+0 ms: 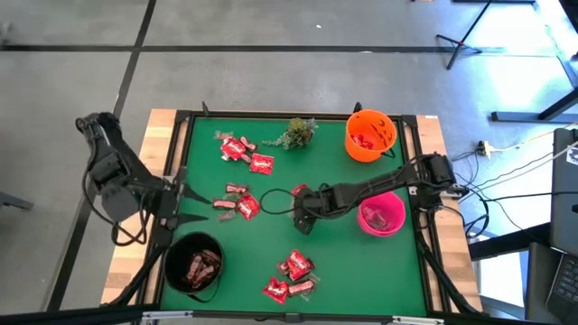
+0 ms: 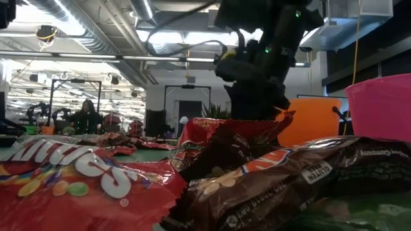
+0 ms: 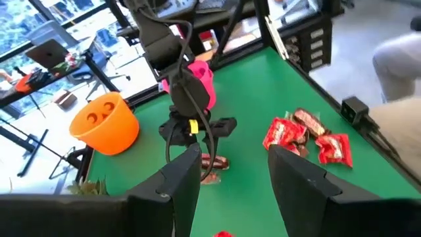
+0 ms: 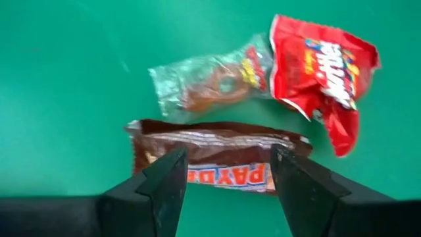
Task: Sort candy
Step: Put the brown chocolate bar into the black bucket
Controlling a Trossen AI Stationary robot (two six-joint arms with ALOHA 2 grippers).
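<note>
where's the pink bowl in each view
High view: pink bowl at right of the green mat, beside the right arm.
Low view: at the right edge, behind the candy wrappers.
Left wrist view: behind the right arm, near centre top.
Right wrist view: not in it.
Shared landmark: orange bowl, next to it in the other three views.

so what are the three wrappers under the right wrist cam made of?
Brown bar: looks like glossy printed plastic film, with crinkles and a sheen. Clear-wrapped sweet: transparent film, its contents show through and its ends are crimped. Red packet: shiny printed film, creased, possibly foil-lined. All seem thin and flexible.
</note>
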